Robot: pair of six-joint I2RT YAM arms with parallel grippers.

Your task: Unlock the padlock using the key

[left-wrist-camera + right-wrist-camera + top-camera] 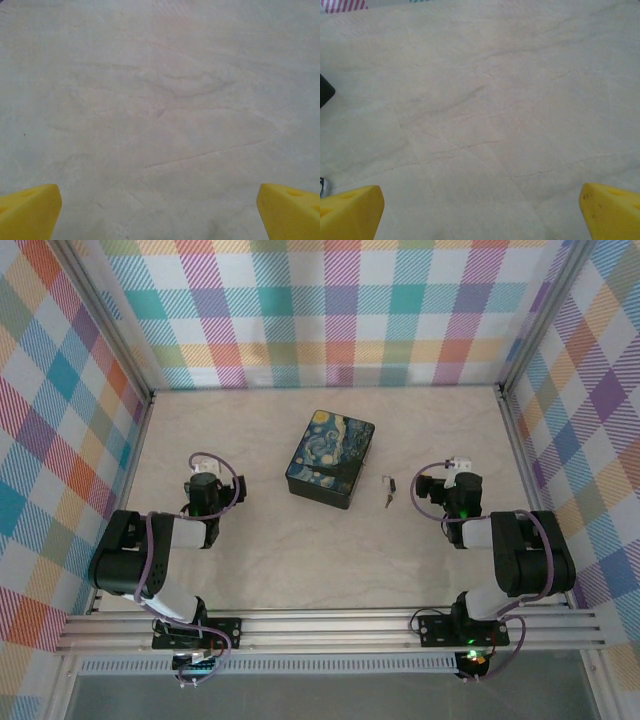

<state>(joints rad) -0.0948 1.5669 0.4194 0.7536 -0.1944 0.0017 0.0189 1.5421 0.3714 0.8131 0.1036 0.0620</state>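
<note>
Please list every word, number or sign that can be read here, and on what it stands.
None can be read.
The box lid carries only a swirly painting.
The padlock and the key are too small to show any marking.

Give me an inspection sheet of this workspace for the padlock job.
Surface: pale marbled table, faint veins.
Job's things: padlock and key lying together just right of the box; too small to tell if joined.
Clutter: black box with a swirly painted lid, mid-table.
Pincers: left pincer and right pincer both open, holding nothing, over the table.
Cables: purple cables looped at each wrist.
Surroundings: plaid walls; metal rail along the near edge.
</note>
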